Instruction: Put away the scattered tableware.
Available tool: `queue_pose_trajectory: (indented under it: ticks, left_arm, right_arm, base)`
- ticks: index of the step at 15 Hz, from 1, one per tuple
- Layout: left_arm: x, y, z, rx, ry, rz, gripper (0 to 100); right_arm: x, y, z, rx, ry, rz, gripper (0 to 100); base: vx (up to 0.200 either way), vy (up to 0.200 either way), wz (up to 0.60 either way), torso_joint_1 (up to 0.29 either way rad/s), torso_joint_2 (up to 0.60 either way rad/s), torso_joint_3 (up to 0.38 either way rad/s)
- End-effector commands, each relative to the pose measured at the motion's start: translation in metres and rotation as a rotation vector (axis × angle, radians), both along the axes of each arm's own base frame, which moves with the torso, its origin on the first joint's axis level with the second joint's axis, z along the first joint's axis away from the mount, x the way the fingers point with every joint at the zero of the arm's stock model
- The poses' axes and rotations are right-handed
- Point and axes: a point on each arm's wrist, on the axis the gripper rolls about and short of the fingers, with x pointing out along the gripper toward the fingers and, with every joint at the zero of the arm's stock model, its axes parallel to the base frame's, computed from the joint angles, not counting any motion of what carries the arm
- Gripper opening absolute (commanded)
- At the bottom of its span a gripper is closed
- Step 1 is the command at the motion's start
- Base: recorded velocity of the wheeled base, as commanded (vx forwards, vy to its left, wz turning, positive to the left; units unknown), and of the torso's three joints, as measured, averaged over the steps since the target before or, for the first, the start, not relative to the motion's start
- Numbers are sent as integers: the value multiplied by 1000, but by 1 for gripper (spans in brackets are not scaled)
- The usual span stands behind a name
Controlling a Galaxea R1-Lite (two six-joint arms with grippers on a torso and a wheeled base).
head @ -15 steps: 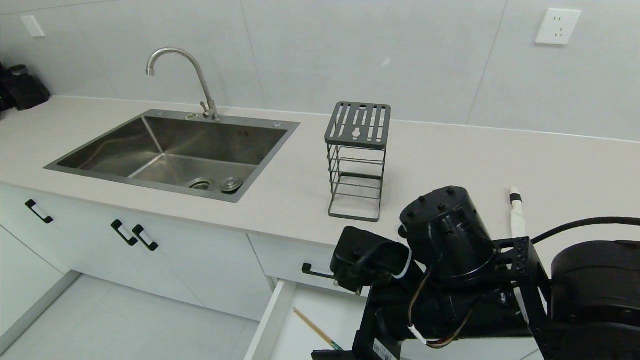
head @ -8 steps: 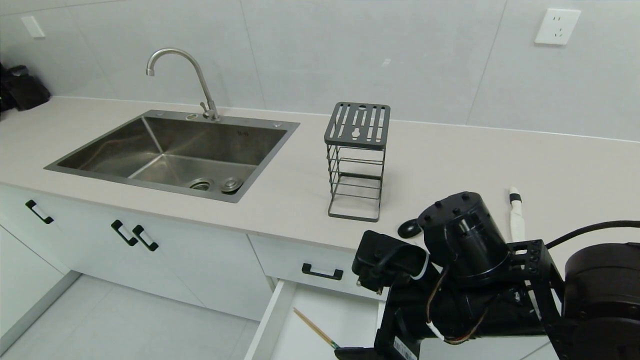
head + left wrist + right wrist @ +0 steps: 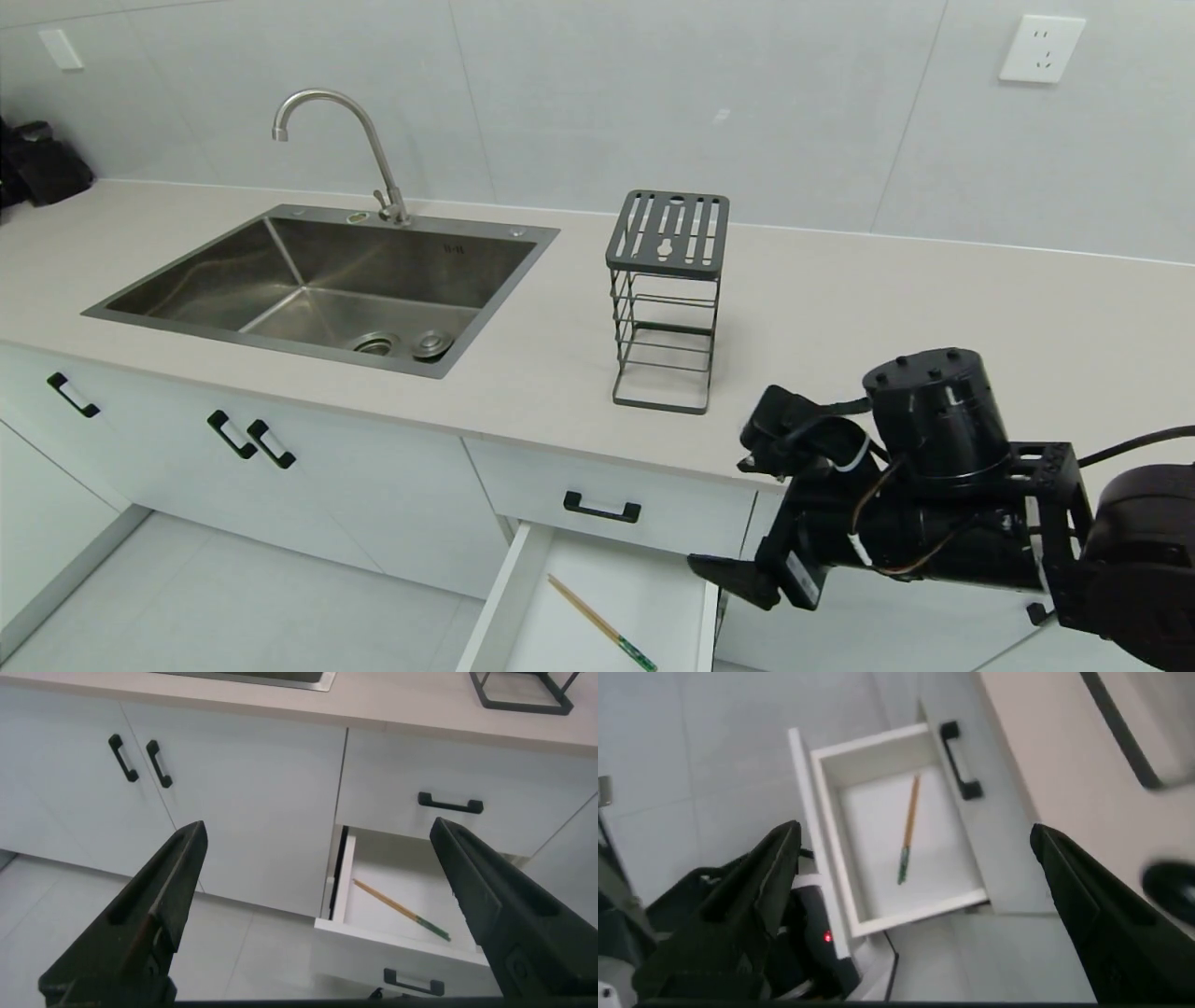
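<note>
In front of the open drawer (image 3: 495, 597), the left tool (image 3: 316, 826) is held wide and empty. Inside the drawer a pair of chopsticks is seen stowed. Above the drawer's right edge the right tool (image 3: 913, 829) is spread wide, nothing gripped, so the job is judged only partly done.

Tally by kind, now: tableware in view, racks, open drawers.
Wooden chopsticks with green tips: 2
Black spoon: 1
Dark grey wire rack with slotted top: 1
Open white drawer: 1
Total: 5
</note>
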Motion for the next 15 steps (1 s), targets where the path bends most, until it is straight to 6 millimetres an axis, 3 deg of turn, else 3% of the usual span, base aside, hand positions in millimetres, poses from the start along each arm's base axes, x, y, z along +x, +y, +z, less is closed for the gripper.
queue_pose_trajectory:
  ticks: [1,5,8,15]
  left_arm:
    - [0,0,0,0,2,0,100]
    - [0,0,0,0,0,0,100]
    - [0,0,0,0,0,0,100]
    - [0,0,0,0,0,0,100]
  right_arm:
    - [3,-31,3,8,-29,-85,100]
    - [18,-52,9,42,-65,-139,100]
    - [50,-66,12,23,-133,-167,100]
    - [83,-98,-2,61,-98,-114,100]
  base:
    - [0,0,0,0,0,0]
    - [0,0,0,0,0,0]
    - [0,0,0,0,0,0]
    - [0,0,0,0,0,0]
